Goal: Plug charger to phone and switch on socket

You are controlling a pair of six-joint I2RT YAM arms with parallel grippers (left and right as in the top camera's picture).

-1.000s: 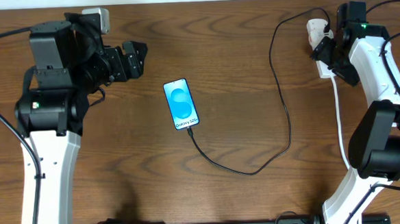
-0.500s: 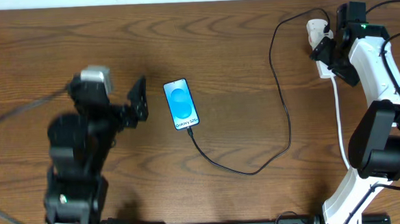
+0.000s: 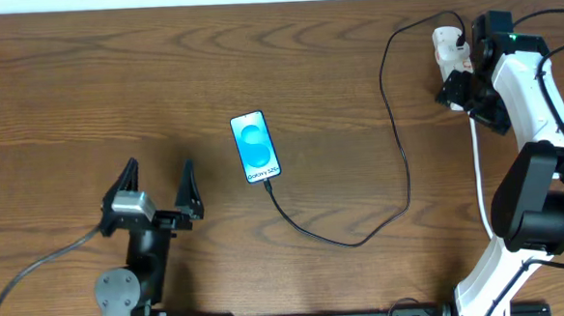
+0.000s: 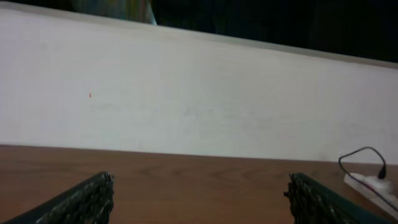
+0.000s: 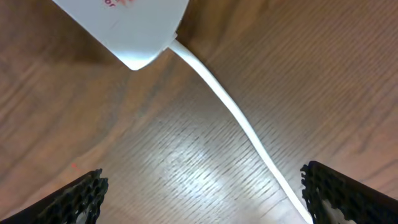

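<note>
The phone (image 3: 255,147) lies face up mid-table, its blue screen lit. The thin black charger cable (image 3: 397,133) runs from the phone's lower short edge in a loop up to a black plug (image 3: 462,40) in the white socket strip (image 3: 446,43) at the far right. The cable tip sits at the phone's port. My right gripper (image 3: 472,98) is open and hovers over the strip's cord end; the strip's end (image 5: 134,31) shows at the top left of the right wrist view. My left gripper (image 3: 160,184) is open and empty at the near left, well left of the phone.
The thick white cord (image 3: 479,182) runs from the strip down the right side; it also crosses the right wrist view (image 5: 242,121). A white wall (image 4: 199,99) stands behind the table's far edge. The strip shows small at the right of the left wrist view (image 4: 373,185).
My left arm has swung down from the far left of the table to the near edge. My right gripper has shifted slightly down along the strip.
</note>
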